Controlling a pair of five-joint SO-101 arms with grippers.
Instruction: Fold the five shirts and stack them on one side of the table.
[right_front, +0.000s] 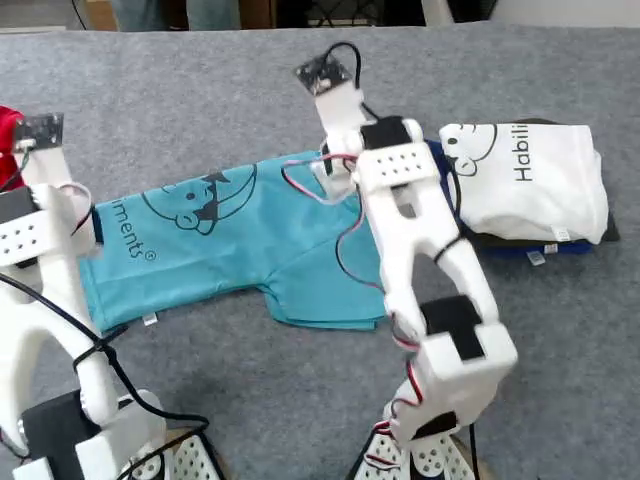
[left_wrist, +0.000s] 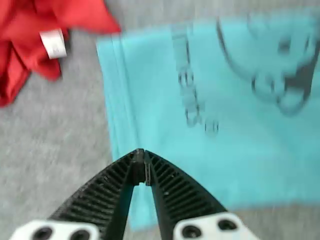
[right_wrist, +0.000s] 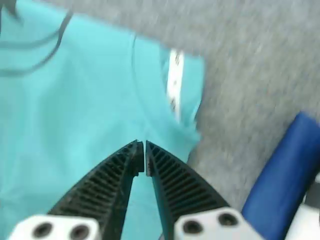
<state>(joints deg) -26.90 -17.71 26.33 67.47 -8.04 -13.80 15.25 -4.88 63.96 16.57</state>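
Left claw is closed, its two black ribbed fingers meeting at the tips, with no cloth seen pinched between them. It hangs over the hem end of the teal shirt, just inside the stitched edge. Right claw is all but closed too, with a hairline slit between its ribbed fingers and nothing in it. It sits above the teal shirt's neck end, near the white neck label sewn inside the collar.

That teal shirt lies spread flat and lengthways across the middle of the counter, a grey, felt-like surface with a fine nap. Its cloth is a smooth, thin knit with a dark line drawing of a bear's face and a line of print across the chest. One short sleeve juts from its near edge, and the long edges look doubled over.

Beyond the teal shirt's hem end a red shirt lies crumpled in soft folds, a small white tag showing on it. Beyond the neck end stands the stack: a white shirt, folded to a plump rectangle with a bear outline and lettering, on top of a blue shirt and a dark layer whose edges show beneath it.
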